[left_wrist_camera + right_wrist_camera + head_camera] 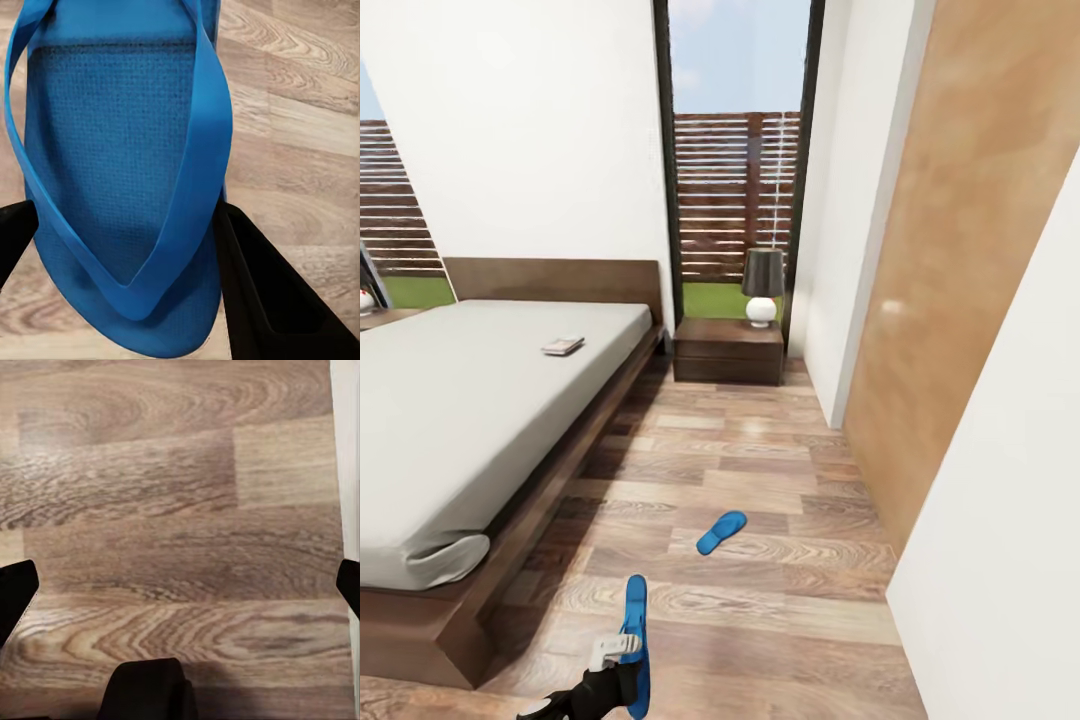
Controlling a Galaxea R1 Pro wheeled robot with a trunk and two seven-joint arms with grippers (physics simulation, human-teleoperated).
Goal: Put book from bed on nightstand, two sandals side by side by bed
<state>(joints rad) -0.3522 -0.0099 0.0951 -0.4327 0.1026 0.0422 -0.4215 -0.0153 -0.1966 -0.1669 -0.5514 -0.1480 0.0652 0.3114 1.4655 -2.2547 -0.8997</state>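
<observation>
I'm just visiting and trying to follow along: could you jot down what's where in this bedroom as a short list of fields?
held sandal: blue, clamped between the left gripper fingers, above the floor
other sandal: lying on the wood floor, apart from the bed
book: on the bed mattress, near the headboard
nightstand: beside the bed, under the window, carrying a lamp
right gripper: open, over bare floor

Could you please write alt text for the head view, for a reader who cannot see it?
The left gripper holds one blue sandal above the wood-plank floor; the other sandal lies further ahead. To the left is the bed with the book on it, and a nightstand with a lamp stands by the window.
</observation>
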